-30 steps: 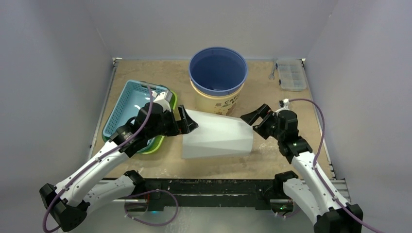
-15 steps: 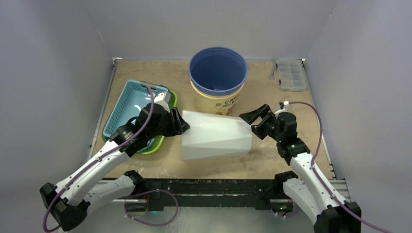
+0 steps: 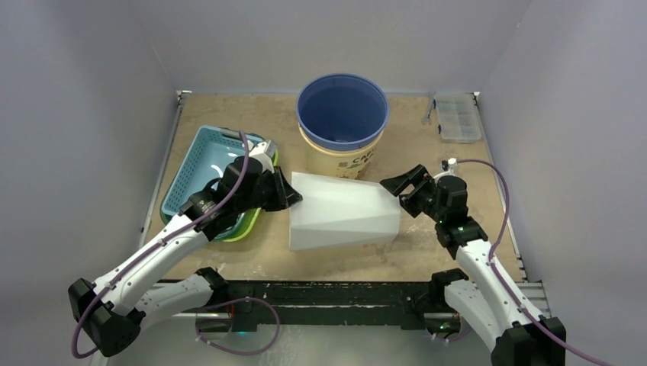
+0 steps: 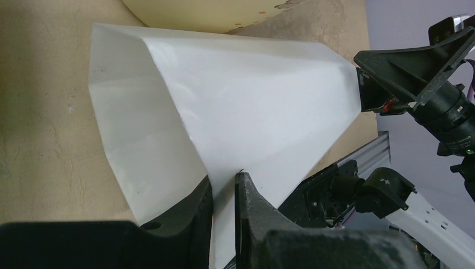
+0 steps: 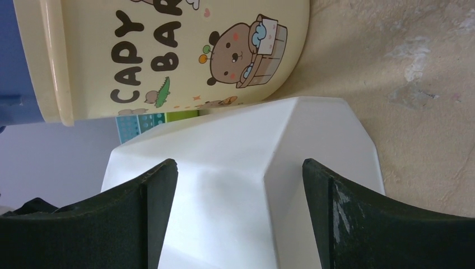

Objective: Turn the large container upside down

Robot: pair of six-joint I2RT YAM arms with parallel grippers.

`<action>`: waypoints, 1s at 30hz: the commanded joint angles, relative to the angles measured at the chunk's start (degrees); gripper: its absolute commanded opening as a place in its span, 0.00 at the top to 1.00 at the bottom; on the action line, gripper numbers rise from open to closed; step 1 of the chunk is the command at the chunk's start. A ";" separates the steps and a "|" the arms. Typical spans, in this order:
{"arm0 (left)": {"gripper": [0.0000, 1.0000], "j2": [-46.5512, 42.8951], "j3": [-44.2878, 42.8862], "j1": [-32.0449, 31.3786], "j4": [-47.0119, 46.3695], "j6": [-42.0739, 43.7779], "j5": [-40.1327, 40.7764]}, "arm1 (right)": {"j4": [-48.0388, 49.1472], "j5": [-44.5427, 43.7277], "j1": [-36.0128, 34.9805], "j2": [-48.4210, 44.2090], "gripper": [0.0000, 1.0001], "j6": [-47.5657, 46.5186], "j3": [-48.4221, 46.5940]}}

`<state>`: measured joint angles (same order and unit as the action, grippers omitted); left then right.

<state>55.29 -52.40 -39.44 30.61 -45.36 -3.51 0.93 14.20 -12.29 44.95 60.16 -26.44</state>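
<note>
The white container (image 3: 343, 212) lies on its side on the table (image 3: 427, 145), just in front of the bucket (image 3: 342, 114). The left claw (image 3: 291, 194) is nearly closed and pinches the thin wall at its wide end. The right claw (image 3: 399, 194) stands wide open around the narrower end.

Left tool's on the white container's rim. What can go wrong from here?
1. The left tool pinches only the thin rim wall of the white container; it could flex or slip mid-flip.
2. The right tool straddles the base, jaws open: that end is not yet gripped.
3. The capybara bucket stands close behind; the turning container could hit it.
</note>
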 commanded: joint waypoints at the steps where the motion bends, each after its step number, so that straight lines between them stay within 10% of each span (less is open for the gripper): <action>1: 1.00 1.54 -0.56 -0.33 -0.47 1.91 -2.28 | 3.22 4.35 -0.46 -0.74 0.20 -1.99 -3.33; 17: 1.00 1.02 2.49 -0.34 -6.17 0.68 -7.38 | 4.18 7.72 -0.52 -4.77 0.60 -4.28 -6.46; 30: 1.00 -0.51 9.04 -0.35 -16.19 -4.73 -12.16 | -4.10 6.84 -0.51 -11.79 0.67 -6.20 -10.27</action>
<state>53.34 -46.22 -39.00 23.29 -47.53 -9.47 -6.70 9.47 -10.63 36.34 52.01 -30.33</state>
